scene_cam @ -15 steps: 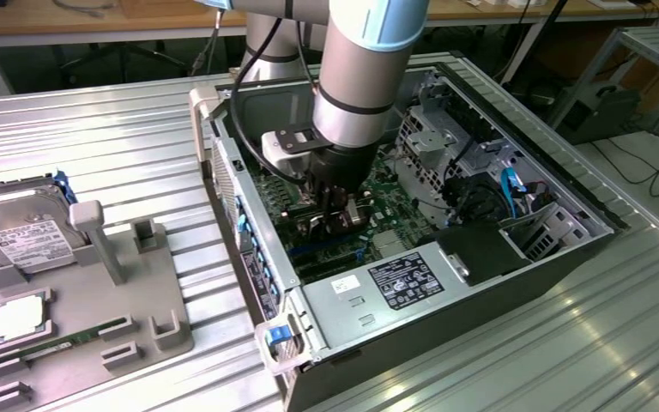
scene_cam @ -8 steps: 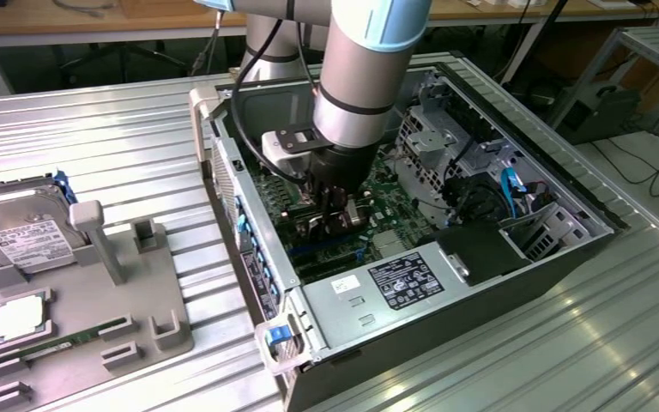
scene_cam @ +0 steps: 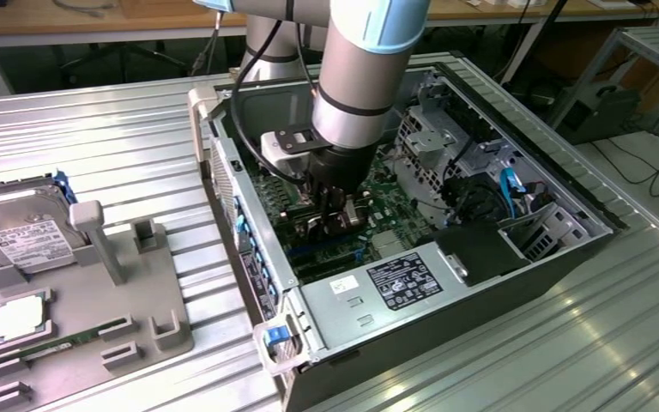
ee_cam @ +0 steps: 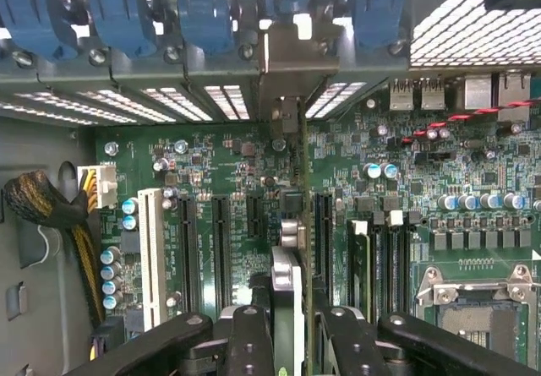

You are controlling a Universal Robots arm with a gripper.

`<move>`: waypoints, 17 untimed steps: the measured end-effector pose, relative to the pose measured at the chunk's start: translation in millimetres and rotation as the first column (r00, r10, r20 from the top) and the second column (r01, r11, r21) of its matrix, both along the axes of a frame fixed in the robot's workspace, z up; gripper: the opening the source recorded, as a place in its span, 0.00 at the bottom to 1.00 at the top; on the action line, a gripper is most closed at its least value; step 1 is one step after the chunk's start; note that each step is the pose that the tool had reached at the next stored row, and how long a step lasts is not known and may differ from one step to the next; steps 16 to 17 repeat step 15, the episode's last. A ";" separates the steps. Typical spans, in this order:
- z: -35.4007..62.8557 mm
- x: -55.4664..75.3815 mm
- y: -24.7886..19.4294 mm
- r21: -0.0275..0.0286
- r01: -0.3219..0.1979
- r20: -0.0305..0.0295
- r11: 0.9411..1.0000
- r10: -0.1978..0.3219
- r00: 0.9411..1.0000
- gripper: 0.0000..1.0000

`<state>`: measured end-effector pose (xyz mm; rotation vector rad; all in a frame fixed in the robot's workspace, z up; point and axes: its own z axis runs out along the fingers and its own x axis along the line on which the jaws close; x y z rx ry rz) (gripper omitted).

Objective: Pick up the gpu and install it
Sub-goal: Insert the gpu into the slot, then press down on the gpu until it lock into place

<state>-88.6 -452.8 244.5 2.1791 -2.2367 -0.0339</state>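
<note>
My gripper (scene_cam: 335,221) is deep inside the open computer case (scene_cam: 559,184), low over the green motherboard (scene_cam: 393,202). It is shut on the gpu (ee_cam: 289,224), a thin dark card seen edge-on between the black fingers (ee_cam: 245,342). The card runs from the gripper (ee_cam: 292,329) to its silvery end bracket (ee_cam: 292,63), which stands at the case's rear slot openings. It lines up between the black expansion slots (ee_cam: 220,249). Whether its lower edge sits in a slot is hidden.
A grey tray (scene_cam: 164,292) at the exterior view's left holds a silver hard drive (scene_cam: 27,240) and a green memory stick (scene_cam: 49,348). Blue clips (ee_cam: 199,8), a cable bundle (ee_cam: 42,203), memory slots (ee_cam: 380,249) and the CPU socket (ee_cam: 473,308) surround the card.
</note>
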 end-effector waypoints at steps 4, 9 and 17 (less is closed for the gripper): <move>-4.3 0.0 -0.1 -0.001 0.000 0.000 1.000 0.000 1.000 0.28; 11.0 -0.1 0.0 0.000 0.000 0.000 1.000 0.000 1.000 0.35; 48.7 0.0 0.4 -0.003 0.000 0.000 1.000 0.000 1.000 0.11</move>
